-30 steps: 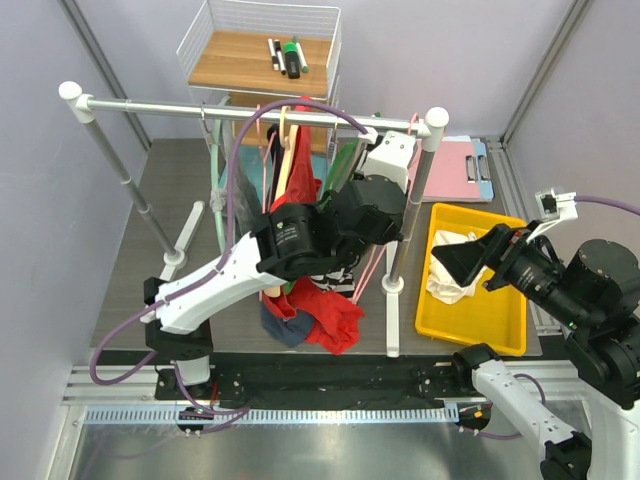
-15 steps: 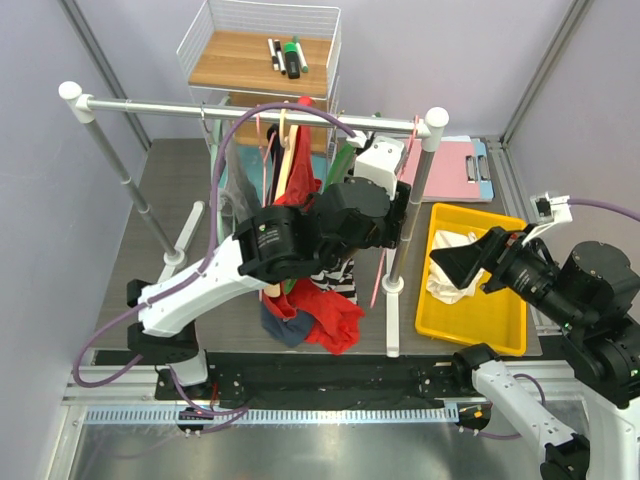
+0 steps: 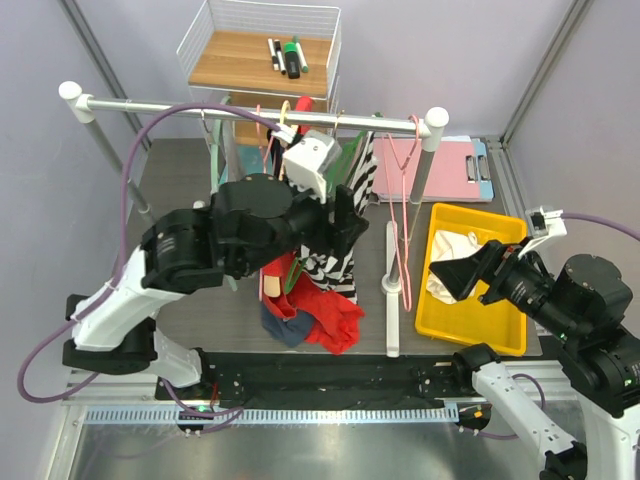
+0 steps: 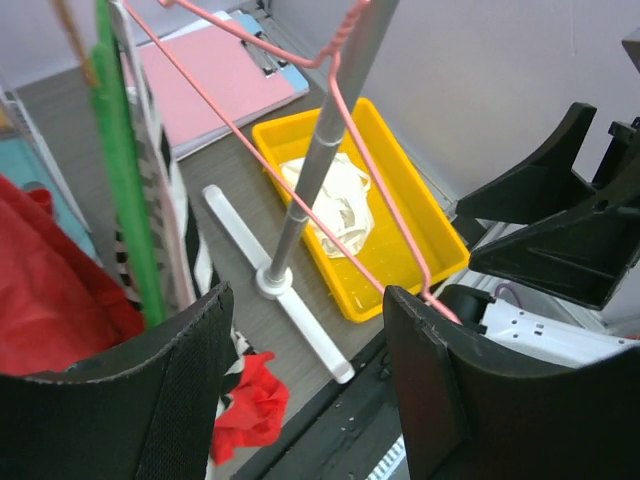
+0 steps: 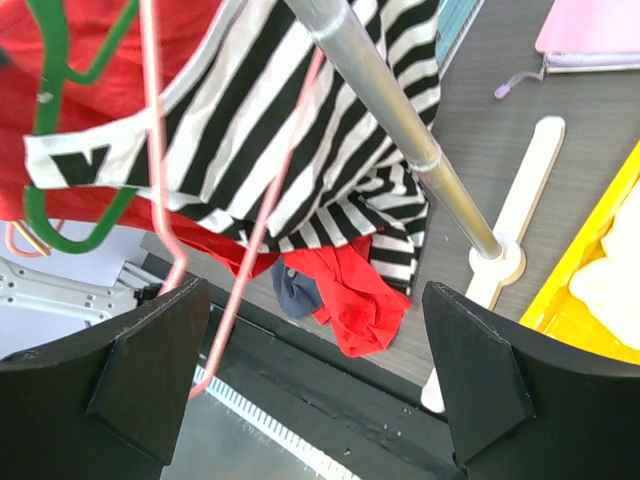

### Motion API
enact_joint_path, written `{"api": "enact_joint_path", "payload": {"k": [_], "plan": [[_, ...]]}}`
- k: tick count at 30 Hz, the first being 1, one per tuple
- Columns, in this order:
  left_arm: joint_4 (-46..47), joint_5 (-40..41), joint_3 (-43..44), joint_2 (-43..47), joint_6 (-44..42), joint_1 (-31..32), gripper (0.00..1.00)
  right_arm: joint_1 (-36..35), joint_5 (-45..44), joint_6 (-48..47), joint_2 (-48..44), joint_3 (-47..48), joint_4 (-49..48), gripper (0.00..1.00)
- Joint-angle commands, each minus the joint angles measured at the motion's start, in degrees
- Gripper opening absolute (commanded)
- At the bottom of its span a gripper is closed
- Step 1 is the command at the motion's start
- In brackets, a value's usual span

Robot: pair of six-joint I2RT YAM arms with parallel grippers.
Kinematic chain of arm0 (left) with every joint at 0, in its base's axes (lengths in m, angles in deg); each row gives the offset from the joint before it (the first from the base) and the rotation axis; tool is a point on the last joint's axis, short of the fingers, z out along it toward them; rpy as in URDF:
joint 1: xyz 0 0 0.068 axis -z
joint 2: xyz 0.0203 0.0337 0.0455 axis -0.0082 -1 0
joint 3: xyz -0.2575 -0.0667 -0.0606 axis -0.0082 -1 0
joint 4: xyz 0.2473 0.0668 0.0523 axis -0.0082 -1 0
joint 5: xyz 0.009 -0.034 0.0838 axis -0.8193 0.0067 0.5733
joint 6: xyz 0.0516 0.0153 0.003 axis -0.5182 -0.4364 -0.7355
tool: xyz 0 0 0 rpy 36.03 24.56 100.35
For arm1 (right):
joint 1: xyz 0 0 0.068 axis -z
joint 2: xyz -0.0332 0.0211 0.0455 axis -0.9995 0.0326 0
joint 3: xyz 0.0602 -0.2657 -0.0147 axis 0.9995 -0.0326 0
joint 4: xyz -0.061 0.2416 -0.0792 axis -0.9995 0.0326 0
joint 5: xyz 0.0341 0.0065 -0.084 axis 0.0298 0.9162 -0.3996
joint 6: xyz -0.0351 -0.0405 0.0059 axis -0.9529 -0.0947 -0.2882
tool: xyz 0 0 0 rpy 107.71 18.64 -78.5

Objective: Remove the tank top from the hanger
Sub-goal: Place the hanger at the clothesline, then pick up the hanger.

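Note:
A bare pink hanger [image 3: 405, 215] [image 4: 370, 170] [image 5: 258, 225] hangs at the right end of the rack rod [image 3: 200, 105]. A crumpled white garment [image 3: 442, 288] [image 4: 335, 205], the tank top as far as I can tell, lies in the yellow bin [image 3: 490, 335]. My left gripper [image 3: 345, 222] [image 4: 308, 310] stands open and empty, left of the pink hanger and beside a striped top [image 3: 335, 265] [image 5: 260, 130] on a green hanger [image 4: 125, 190]. Above the bin, my right gripper [image 3: 472, 265] [image 5: 315, 300] is wide open with nothing in it.
Red and dark blue clothes [image 3: 325, 318] lie heaped under the rack, and more red cloth hangs on it. The rack's right post stands on a white foot [image 3: 390, 300]. A pink clipboard [image 3: 445, 170] lies behind the bin. A wire shelf [image 3: 260, 50] stands at the back.
My left gripper has opened and swung left, away from the rack's right post. The pink hanger now hangs free near that post. The right arm has barely moved.

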Motion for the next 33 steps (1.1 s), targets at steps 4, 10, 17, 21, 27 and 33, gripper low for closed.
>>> {"api": "enact_joint_path", "payload": {"k": [4, 10, 17, 21, 27, 33], "plan": [[-6.71, 4.23, 4.96, 1.65, -6.26, -3.82, 0.66, -0.22, -0.17, 0.35, -1.74, -3.13, 1.0, 0.93], [-6.28, -0.32, 5.32, -0.19, -8.03, -12.08, 0.64, -0.22, -0.08, 0.7, -2.8, -3.57, 1.8, 0.92], [-2.42, -4.46, 3.83, -1.51, -8.55, -14.02, 0.53, -0.22, -0.61, 0.35, -3.15, -3.48, 3.38, 0.92], [-1.27, -4.64, 3.57, -2.22, -8.46, -14.11, 0.5, -0.22, -0.61, 0.18, -3.41, -3.48, 3.47, 0.92], [-0.92, -4.11, 3.31, -3.62, -8.2, -14.11, 0.45, -0.22, -0.52, 0.09, -3.68, -3.66, 3.47, 0.92], [0.57, -3.85, 1.9, -3.89, -7.85, -14.11, 0.4, -0.22, -0.44, -0.61, -3.15, -3.13, 3.99, 0.93]]}}
